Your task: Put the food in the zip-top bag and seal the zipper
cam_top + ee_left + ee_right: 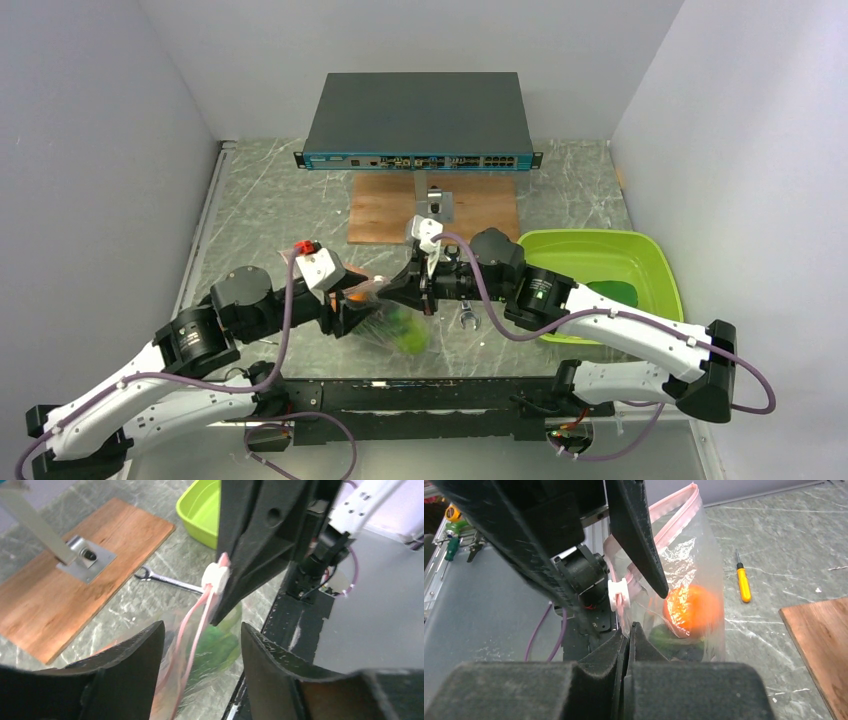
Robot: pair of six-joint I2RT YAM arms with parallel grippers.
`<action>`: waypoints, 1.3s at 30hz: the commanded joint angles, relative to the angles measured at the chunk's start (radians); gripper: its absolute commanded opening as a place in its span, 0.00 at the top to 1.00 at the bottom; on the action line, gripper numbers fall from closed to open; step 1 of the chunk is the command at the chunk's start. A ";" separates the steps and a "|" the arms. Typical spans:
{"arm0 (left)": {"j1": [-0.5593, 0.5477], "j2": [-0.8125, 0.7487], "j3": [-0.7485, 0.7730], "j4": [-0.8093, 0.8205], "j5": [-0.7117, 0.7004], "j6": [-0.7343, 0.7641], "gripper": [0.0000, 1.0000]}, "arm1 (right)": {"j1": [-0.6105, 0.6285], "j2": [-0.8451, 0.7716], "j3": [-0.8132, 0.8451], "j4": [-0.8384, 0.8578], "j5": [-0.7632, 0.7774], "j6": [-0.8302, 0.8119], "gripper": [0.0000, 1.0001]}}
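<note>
"Where is the zip-top bag (694,555)?"

"Held upright, an orange (691,610) and green food (215,647) inside."

"And your grippers?"

"My right gripper (628,630) is pinched together on the zipper (676,512), just beside the slider (618,592). My left gripper (200,630) is apart, straddling the strip."

Grey marbled bench (270,210). Far edge: dark network switch (418,115). Just before it: wooden board (385,215), metal plate (436,205) on top. Right side: lime-green tray (655,265). Small wrench (466,320) on bare surface left of tray. Yellow-handled screwdriver (743,582) lies near board. Zip-top bag (400,335) held up by its zipper; contact with bench unclear.
</note>
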 commanded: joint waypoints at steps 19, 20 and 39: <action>0.001 0.168 0.238 -0.034 0.382 0.109 0.53 | -0.001 -0.037 0.046 -0.053 -0.157 -0.062 1.00; 0.001 0.164 0.234 -0.033 0.384 0.109 0.54 | -0.001 -0.038 0.045 -0.057 -0.157 -0.064 1.00; 0.029 0.144 0.186 -0.074 0.245 0.100 0.40 | -0.001 -0.034 0.044 -0.071 -0.173 -0.074 1.00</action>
